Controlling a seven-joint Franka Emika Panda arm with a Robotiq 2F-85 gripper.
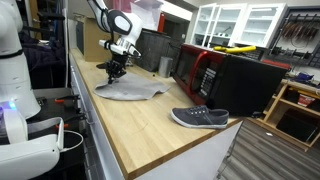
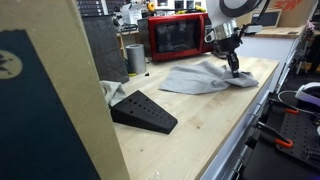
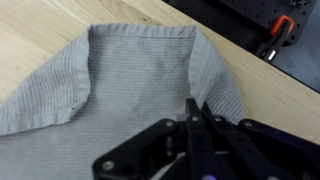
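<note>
- The gripper [image 3: 192,108] stood with its fingers pressed together, a pinch of the grey cloth [image 3: 120,90] apparently caught between them.
- In the wrist view the cloth spread out from the fingertips on nearly every side. A folded-over edge ran across it just beyond the tips, and bare wood showed past that.
- In both exterior views the gripper [image 1: 115,72] came straight down onto the cloth [image 1: 130,91], close to one end of it rather than its middle.
- The cloth's [image 2: 200,78] long axis ran across the wooden countertop [image 2: 200,135], so most of it trailed away to one side of the gripper [image 2: 233,68].
- The cloth lay rumpled, near the counter's open edge.
- Farther along the counter, well apart from the cloth, lay a grey shoe [image 1: 200,118] in an exterior view.
- A black wedge [image 2: 143,110] lay well apart too, and a red microwave [image 2: 178,37] stood behind.
</note>
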